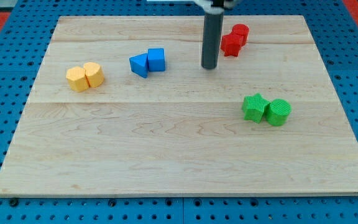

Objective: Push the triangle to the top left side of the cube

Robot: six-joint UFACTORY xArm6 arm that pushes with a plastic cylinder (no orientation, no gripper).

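A blue triangle [139, 65] lies at the upper left of the wooden board [166, 143], touching the left side of a blue cube [156, 60]. The triangle sits slightly lower than the cube in the view. My tip [209, 66] is the lower end of a dark upright rod. It stands to the right of the blue cube, a good gap away, and just left of the red blocks. It touches no block.
Two red blocks [234, 40] sit together at the top right of my tip. Two yellow blocks [84, 76] sit at the left. A green star-like block [254, 107] and a green cylinder [278, 112] sit at the right.
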